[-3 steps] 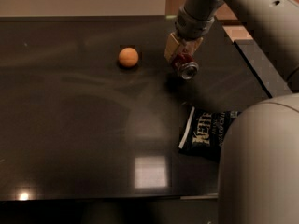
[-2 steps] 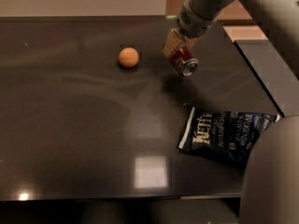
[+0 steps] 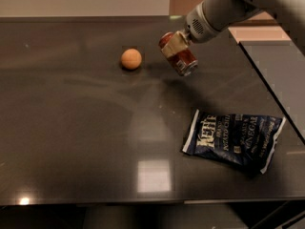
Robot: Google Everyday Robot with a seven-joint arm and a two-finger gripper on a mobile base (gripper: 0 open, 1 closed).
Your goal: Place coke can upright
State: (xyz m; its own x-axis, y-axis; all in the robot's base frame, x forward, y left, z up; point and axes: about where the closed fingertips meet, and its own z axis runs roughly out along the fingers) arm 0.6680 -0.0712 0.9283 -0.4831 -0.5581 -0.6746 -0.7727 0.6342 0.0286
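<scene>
- Comes in from the upper right corner as one pale grey arm [image 3: 238, 1], slanting down and to the left.
- Narrows into a rounded wrist [image 3: 199, 26] with a dotted grille on its side.
- Ends in the gripper [image 3: 174, 46], raised over the far part of the table [image 3: 71, 128], right of centre.
- Clamps beige fingers [image 3: 175, 41] around the coke can [image 3: 183, 60], gripping near its upper end.
- Holds it tilted, one end up-left, silver end down-right, off the surface.
</scene>
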